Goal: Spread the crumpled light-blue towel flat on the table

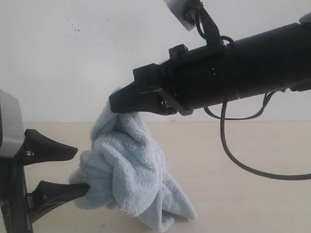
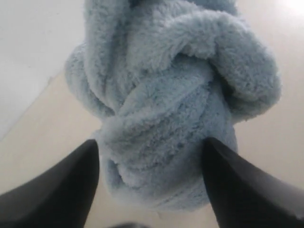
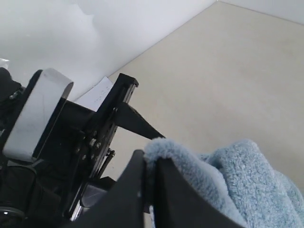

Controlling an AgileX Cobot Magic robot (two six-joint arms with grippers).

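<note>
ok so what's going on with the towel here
The right hand is shut on the top of the light-blue towel, holding it up as a crumpled bunch whose lower folds hang above the table. The left hand stands open around the lower bunch, not closed on it. Nothing is spread yet.

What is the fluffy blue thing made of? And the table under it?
The towel looks like soft terry cloth: it is pale blue with a fuzzy pile and bunches into thick, rounded rolls. The table is smooth, matte and beige. It may be laminate or painted board, but the look alone doesn't settle it.
</note>
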